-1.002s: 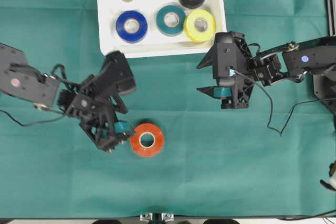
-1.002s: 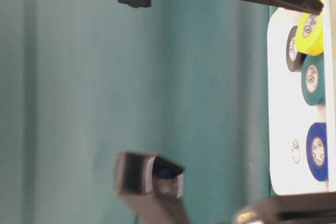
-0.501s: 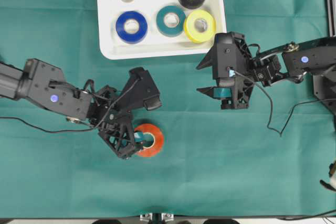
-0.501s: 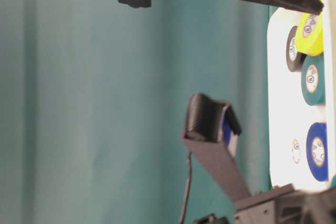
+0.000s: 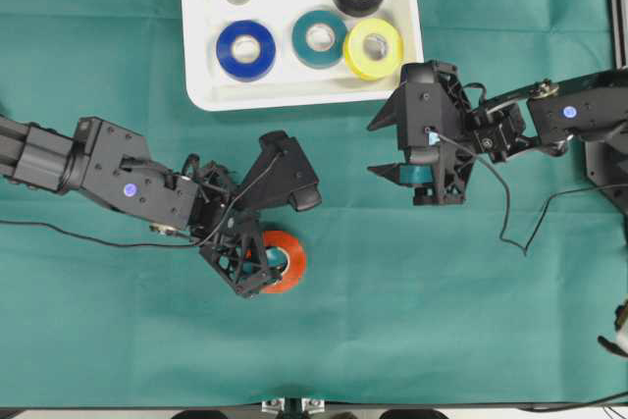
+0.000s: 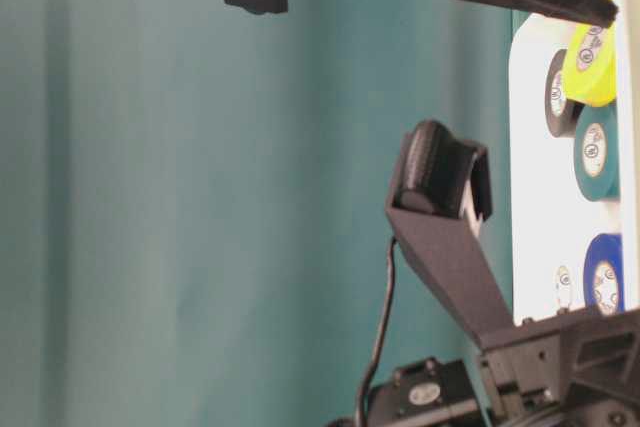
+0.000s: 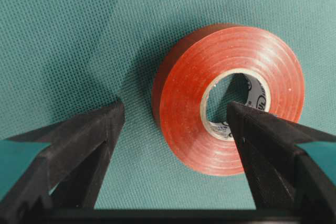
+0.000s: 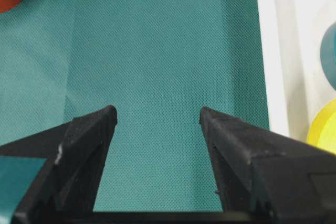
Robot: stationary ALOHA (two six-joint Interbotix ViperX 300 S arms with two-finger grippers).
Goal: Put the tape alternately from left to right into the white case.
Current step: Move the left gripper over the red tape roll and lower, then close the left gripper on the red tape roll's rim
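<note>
1. My left gripper (image 7: 176, 116) has its jaws spread, one finger outside the red tape roll (image 7: 231, 95) and one over its core, not clamping
2. That roll lies flat on the green cloth (image 5: 442, 321)
3. My right gripper (image 8: 157, 119) hangs released, holding nothing
4. The white case (image 5: 294, 95) holds white, blue, teal, black and yellow rolls
</note>
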